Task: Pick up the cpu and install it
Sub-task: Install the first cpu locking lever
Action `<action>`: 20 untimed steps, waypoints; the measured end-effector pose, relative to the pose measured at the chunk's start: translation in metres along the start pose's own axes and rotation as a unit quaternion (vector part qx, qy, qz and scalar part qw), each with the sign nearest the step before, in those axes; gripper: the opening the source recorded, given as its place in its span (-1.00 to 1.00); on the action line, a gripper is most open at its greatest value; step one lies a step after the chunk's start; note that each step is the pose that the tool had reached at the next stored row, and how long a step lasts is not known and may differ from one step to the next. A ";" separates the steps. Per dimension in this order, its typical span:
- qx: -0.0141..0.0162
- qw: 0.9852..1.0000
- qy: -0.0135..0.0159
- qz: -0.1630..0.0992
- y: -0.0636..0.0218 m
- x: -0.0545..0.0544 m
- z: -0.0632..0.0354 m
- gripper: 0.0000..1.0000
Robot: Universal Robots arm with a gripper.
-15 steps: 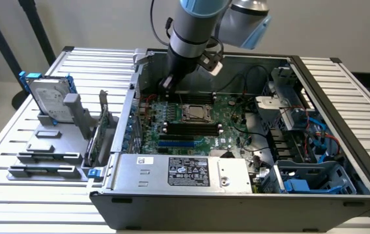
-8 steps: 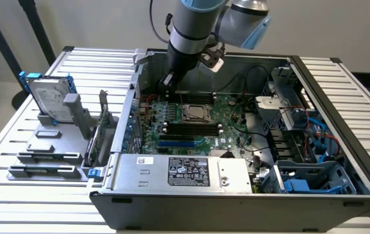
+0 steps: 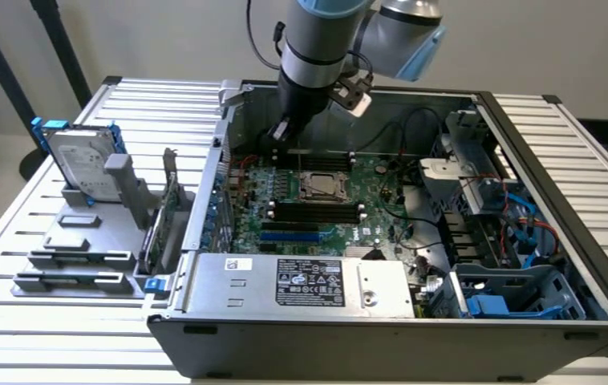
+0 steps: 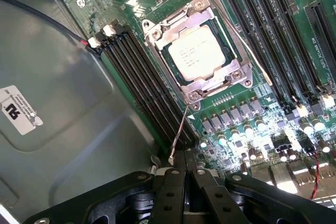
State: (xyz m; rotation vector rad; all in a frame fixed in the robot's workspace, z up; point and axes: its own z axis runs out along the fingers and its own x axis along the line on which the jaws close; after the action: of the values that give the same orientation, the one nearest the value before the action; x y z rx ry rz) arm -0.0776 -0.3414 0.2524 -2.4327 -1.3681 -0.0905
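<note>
While the hand (image 4: pixel 185 174) hangs shut, the cpu (image 4: pixel 198 56) sits in its socket

Closed tight, with its fingers (image 4: pixel 172 190) pressed together, the hand hovers over the motherboard (image 3: pixel 374 180) inside the open computer case (image 3: pixel 390 337). The cpu lies flat within the socket's metal frame (image 4: pixel 155 31), between banks of black memory slots (image 4: pixel 142 87) and apart from the hand. A thin latch lever (image 4: pixel 181 127) runs from the frame's corner towards the fingertips.

A pale, ribbed metal tabletop (image 3: pixel 154 100) carries an open dark-grey computer case (image 3: pixel 315 341) and, just beside it at the exterior view's left, a set of dull grey plastic holder blocks (image 3: pixel 74 261).
</note>
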 end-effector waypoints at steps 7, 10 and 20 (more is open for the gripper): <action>-0.012 1.000 0.014 -0.002 0.0036 0.002 -0.0005 -0.79; -0.017 1.000 0.017 -0.002 0.0050 0.002 -0.0008 -0.79; -0.034 0.997 0.034 0.059 0.0086 -0.001 0.0101 -0.79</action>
State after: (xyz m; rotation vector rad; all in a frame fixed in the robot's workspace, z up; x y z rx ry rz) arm -0.0718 -0.3427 0.2405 -2.5359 -1.2090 -0.1936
